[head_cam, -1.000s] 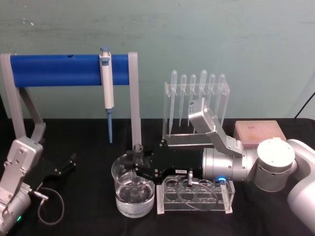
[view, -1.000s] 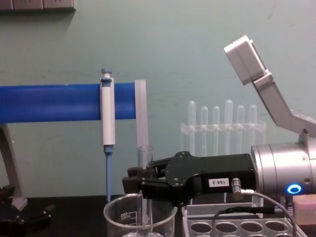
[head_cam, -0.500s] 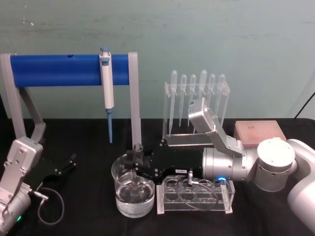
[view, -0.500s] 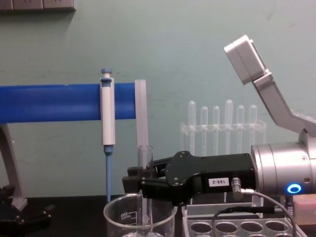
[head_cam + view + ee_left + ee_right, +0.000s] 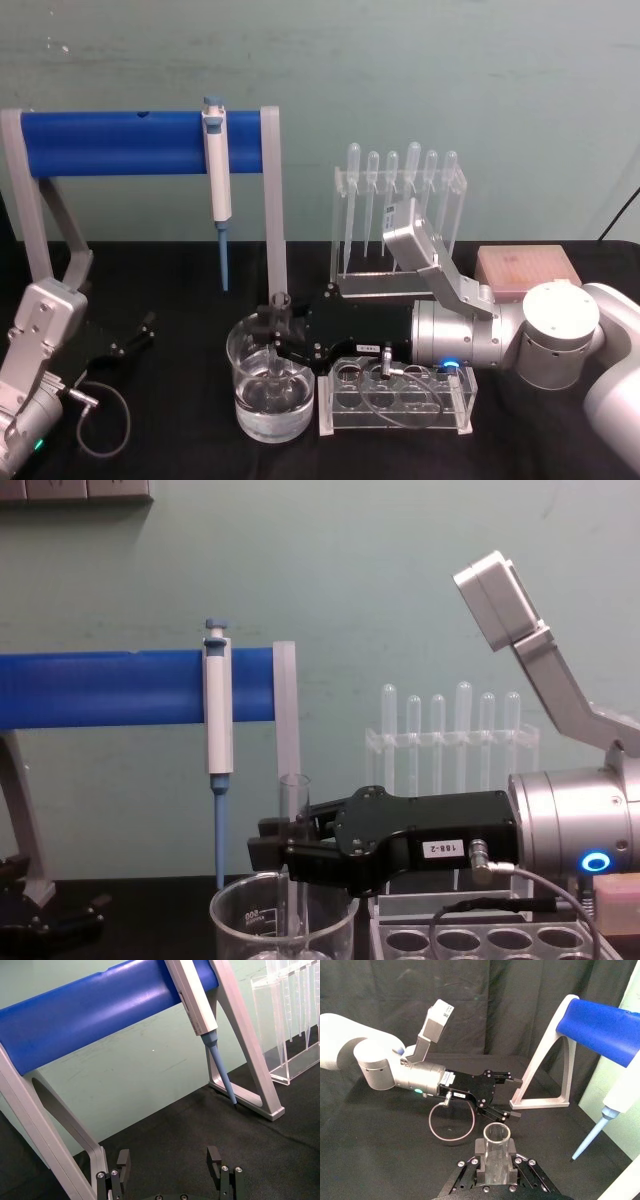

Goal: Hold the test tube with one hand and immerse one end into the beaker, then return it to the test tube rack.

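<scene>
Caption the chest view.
Right black two-fingered gripper holds the clear glass test tube upright, its lower end inside the wide glass beaker.

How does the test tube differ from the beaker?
The test tube is narrow and tall, the beaker wide, squat. The test tube is held upright by the right gripper, lower end inside the beaker, which stands on the table. The beaker has white marks; the test tube looks plain. Both are clear glass. Left gripper idles open, far left.
</scene>
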`<state>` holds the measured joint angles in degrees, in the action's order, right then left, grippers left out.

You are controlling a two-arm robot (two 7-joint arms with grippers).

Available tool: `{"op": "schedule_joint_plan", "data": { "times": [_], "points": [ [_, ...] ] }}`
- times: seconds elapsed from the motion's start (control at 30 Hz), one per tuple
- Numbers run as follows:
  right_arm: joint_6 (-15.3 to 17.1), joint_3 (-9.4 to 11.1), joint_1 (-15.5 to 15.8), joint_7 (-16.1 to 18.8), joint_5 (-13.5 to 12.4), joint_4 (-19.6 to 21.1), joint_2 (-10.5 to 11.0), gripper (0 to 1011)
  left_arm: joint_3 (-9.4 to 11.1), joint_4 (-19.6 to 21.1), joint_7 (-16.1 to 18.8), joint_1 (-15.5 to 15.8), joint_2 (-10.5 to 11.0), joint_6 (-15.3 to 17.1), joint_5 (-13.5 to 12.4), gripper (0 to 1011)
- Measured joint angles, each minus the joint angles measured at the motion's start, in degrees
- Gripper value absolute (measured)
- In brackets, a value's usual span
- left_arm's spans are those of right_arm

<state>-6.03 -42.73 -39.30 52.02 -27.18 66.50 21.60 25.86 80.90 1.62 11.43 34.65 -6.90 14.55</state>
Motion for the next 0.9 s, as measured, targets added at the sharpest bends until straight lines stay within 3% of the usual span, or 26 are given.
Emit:
{"op": "schedule_joint_plan", "data": {
  "times": [0.9],
  "points": [
    [0.0, 0.0, 0.0, 0.0, 0.0, 0.0, 0.0, 225, 0.0, 0.0, 0.0, 0.0, 0.0, 0.0, 0.0, 1000]
  ]
}}
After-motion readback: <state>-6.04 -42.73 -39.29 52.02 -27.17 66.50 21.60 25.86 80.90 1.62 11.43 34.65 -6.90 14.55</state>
